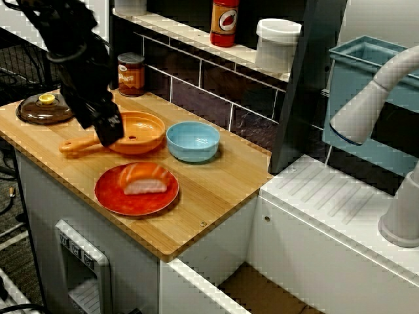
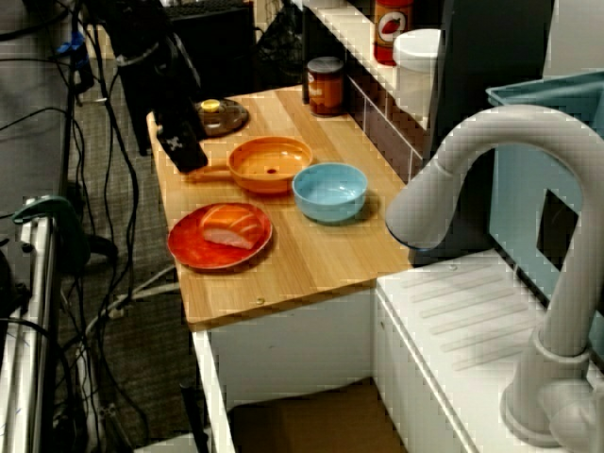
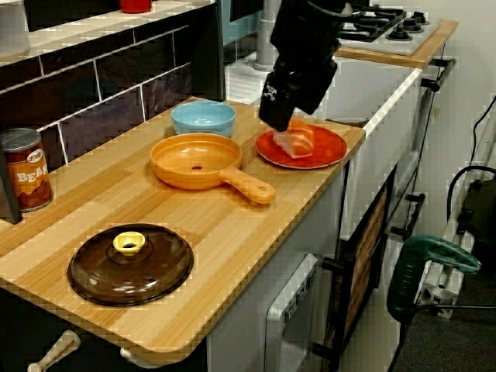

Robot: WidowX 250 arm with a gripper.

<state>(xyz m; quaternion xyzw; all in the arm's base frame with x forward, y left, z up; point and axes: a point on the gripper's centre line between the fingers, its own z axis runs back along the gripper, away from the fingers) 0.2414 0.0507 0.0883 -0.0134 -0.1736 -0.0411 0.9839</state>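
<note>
The black claw (image 1: 110, 129) hangs off the table (image 1: 216, 190) in the left half of the view facing the tiled wall. There its tip overlaps the left rim of the orange pan (image 1: 137, 131), where the handle (image 1: 78, 147) begins. In the view from the lid end the claw (image 3: 277, 116) sits upper centre, raised in the air, and the handle (image 3: 248, 186) lies free below and to its left. The tip is a dark block in every view, so I cannot tell whether the jaws are apart or together. Nothing shows in its grip.

The pan rests flat on the table left of centre, its handle pointing toward the left edge of the frame. Just right of it stands a blue bowl (image 1: 193, 140), close but apart. Below both, toward the table's front edge, is a red plate (image 1: 108, 196) with a piece of salmon sushi (image 1: 144, 178) lying on it.

At far left lies a brown lid (image 1: 29, 111) with a yellow knob. Behind the pan, against the tiles, stands a can (image 1: 131, 74). On the shelf above are a red bottle (image 1: 224, 21) and a white container (image 1: 277, 44). A grey faucet (image 1: 373, 104) arches in from the right.
</note>
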